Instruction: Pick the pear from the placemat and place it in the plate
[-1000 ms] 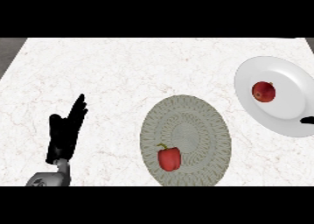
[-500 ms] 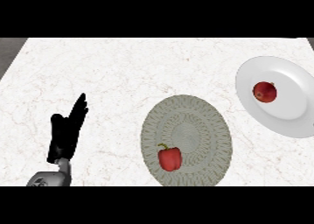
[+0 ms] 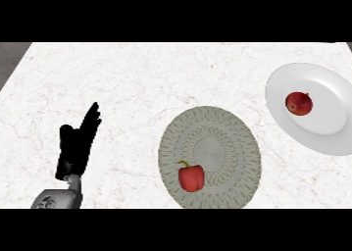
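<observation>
Right hand gone from view; we count one left hand [image 3: 78, 147], fingers straight, resting left. One pear [image 3: 299, 103] lies in one white plate [image 3: 338, 139], far right. One red pepper [image 3: 190, 177] on one placemat [image 3: 220, 128].

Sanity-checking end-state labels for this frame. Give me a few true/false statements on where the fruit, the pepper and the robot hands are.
1. The red pear lies in the white plate. True.
2. The red bell pepper sits on the bare counter. False: it lies on the round grey placemat.
3. The left robot hand is open, holding nothing. True.
4. The right robot hand grips the pear. False: no right robot hand is in view.
5. The plate overlaps the placemat. False: marble counter shows between them.
</observation>
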Controlling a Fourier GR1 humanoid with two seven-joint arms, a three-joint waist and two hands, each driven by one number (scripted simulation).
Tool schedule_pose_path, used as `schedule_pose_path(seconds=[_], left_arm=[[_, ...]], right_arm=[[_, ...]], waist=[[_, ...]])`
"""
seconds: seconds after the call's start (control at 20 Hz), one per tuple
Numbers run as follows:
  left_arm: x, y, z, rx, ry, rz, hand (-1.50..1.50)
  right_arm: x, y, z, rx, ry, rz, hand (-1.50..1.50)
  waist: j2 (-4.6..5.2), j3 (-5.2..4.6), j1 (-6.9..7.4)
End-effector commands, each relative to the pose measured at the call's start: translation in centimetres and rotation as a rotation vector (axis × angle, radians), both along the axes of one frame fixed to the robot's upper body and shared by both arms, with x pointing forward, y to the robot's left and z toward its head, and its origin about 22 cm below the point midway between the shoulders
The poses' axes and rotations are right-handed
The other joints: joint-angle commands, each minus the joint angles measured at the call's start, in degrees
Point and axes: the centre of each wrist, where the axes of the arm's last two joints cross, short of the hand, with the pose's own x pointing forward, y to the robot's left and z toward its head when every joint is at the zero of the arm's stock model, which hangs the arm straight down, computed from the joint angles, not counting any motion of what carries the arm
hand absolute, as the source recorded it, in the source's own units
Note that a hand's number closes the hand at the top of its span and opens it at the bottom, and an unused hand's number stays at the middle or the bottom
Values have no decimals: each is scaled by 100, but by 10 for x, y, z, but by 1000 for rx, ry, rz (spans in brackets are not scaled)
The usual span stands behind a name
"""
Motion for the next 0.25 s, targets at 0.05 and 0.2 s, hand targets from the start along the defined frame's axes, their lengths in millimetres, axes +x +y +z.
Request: schedule_pose_path(seconds=[0.05,0.2], left_arm=[[-10,-1,-3,-10,-13,-9,0],[-1,-17,-4,-4,3,-28,0]], right_arm=[[-9,-7,-1,-4,-6,-6,-150],[-7,-6,1,-41,12,-23,-150]], waist=[[-14,2,40],[22,7,26]])
